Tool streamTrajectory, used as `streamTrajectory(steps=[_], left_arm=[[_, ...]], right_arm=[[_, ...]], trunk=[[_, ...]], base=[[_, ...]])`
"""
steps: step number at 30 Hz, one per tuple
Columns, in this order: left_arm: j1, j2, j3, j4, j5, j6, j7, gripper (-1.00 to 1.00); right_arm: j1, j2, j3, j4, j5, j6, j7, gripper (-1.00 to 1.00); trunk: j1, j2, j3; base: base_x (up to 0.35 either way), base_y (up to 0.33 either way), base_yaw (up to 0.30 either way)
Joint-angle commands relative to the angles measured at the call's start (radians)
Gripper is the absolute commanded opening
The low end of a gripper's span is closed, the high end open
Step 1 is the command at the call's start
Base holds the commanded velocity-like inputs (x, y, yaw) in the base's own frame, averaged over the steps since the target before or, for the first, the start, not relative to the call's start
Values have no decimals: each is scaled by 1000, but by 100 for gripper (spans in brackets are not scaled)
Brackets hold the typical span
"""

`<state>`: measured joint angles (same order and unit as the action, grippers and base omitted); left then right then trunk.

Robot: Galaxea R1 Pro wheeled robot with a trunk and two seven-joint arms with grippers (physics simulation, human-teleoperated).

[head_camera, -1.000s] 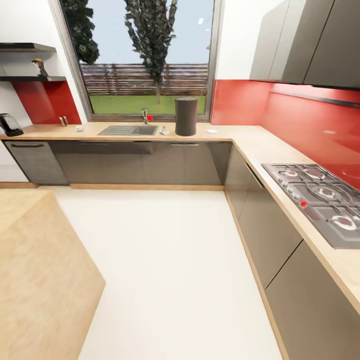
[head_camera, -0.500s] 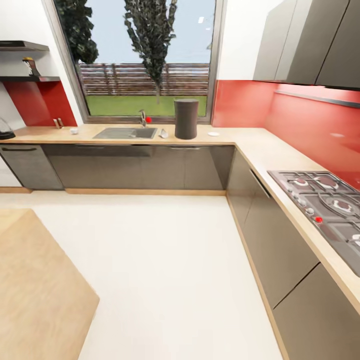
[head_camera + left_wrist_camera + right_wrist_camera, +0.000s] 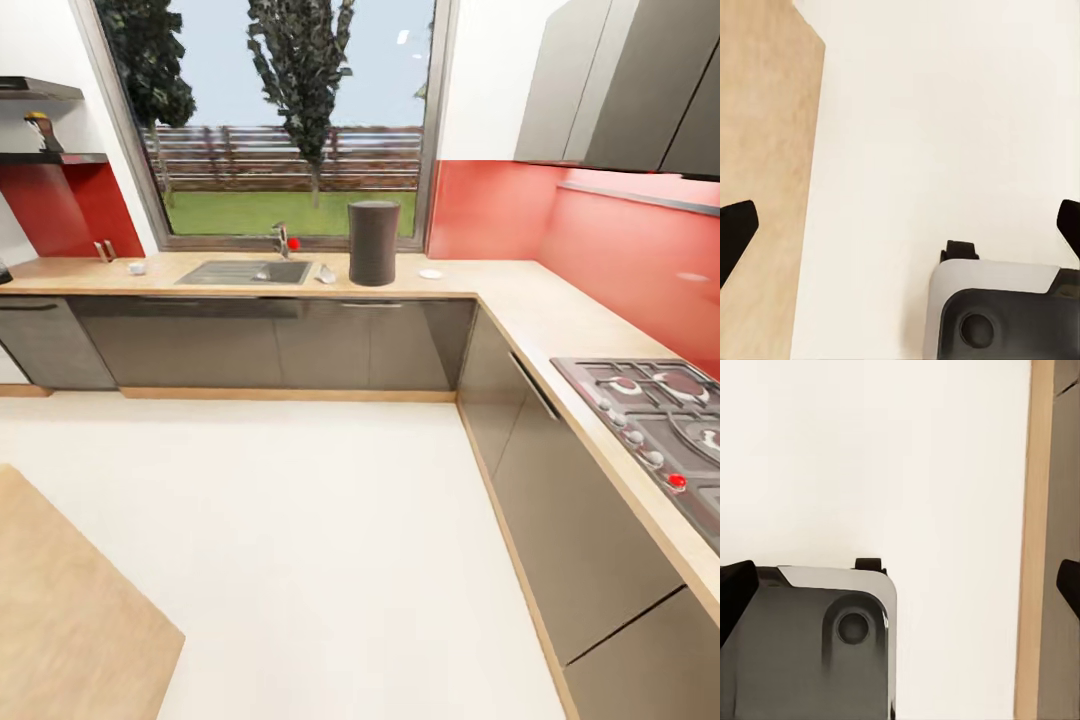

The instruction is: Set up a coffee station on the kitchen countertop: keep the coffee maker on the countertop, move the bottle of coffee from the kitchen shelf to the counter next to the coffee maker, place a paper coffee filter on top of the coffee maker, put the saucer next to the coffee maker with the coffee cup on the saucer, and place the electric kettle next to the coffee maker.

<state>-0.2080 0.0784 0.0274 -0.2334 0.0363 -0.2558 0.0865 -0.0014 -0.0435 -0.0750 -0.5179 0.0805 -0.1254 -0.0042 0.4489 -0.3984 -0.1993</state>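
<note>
The L-shaped light wooden tabletop (image 3: 520, 290) runs under the large window (image 3: 280, 110) and turns along the red backsplash wall (image 3: 610, 240). A tall dark grey cylindrical coffee maker (image 3: 373, 243) stands upright on this tabletop, just right of the inset grey steel sink (image 3: 245, 272). The sink basin appears to hold a small greyish thing. A small tap with a red knob (image 3: 284, 240) rises behind the sink. Between the sink and the coffee maker lies a small pale object (image 3: 326, 274), too small to identify. A flat white round saucer (image 3: 431, 273) rests on the tabletop just right of the coffee maker, apart from it and carrying nothing. Well left of the sink sits a small white cup-like item (image 3: 137, 267), and beyond it two small brownish shakers (image 3: 104, 250) stand against the wall. On the dark wall shelf (image 3: 50, 158) far left of the coffee maker stands a small dark bottle with a yellowish top (image 3: 40, 130), blurred. A grey gas hob with a red knob (image 3: 665, 420) is set in the tabletop's right run, well away from the coffee maker.

In its wrist view, the left gripper (image 3: 900, 225) has dark fingers (image 3: 735, 232) spread wide, holding nothing, over white floor (image 3: 945, 112) and a tan wooden surface (image 3: 761, 150). The right gripper (image 3: 900, 585) likewise shows fingers (image 3: 735, 596) wide apart and holding nothing, above the floor beside a wood-edged cabinet base (image 3: 1039, 547).
</note>
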Motion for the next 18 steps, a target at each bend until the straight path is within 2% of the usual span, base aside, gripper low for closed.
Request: streamTrajectory(steps=[1, 18], left_arm=[[-1, 0, 2, 1, 4, -3, -1, 100], [-1, 0, 2, 1, 5, -3, -1, 100]], right_arm=[[0, 1, -3, -1, 8, -2, 0, 100], [0, 1, -3, 1, 8, -2, 0, 100]], trunk=[[1, -2, -2], [1, -2, -2]], base=[[337, 0, 0], [337, 0, 0]])
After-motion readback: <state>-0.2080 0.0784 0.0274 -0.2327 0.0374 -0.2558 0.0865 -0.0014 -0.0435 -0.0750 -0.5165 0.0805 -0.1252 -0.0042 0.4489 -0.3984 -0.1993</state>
